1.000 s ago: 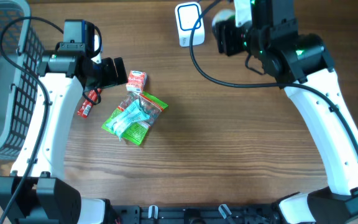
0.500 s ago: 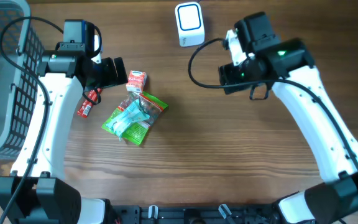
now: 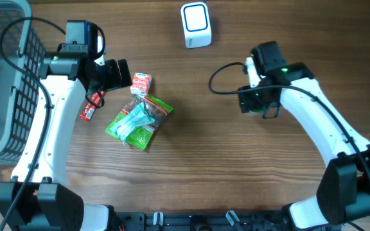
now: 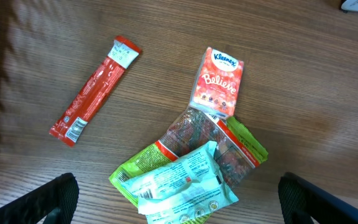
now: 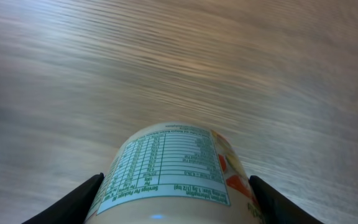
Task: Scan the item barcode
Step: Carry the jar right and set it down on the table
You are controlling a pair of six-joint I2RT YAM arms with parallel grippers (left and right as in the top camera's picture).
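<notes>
Right gripper (image 3: pixel 257 104) is closed on a container (image 5: pixel 173 168), which is the item of the task. In the right wrist view its two fingers (image 5: pixel 79 198) stand at the left and the right side of the rounded body, and a printed nutrition table on a pale green label faces the camera. The wooden table (image 5: pixel 179 56) behind it looks blurred in this view. In the overhead view this gripper with the container is over the right half of the table, lower in the picture than the white scanner (image 3: pixel 196 24), to the right of it and well apart from it. The scanner stands near the top edge of the overhead view and has a blue outline on its face. The left gripper (image 3: pixel 117 74) is wide open and holds nothing; it hangs over the left part of the table, just beside a Kleenex pack (image 4: pixel 218 83). The left wrist view shows this pack lying flat, and its lower edge meets a crumpled green bag (image 4: pixel 188 177). A red stick (image 4: pixel 95 89) lies tilted to the left, apart from both. A grey basket (image 3: pixel 5 77) stands at the left edge of the table.
</notes>
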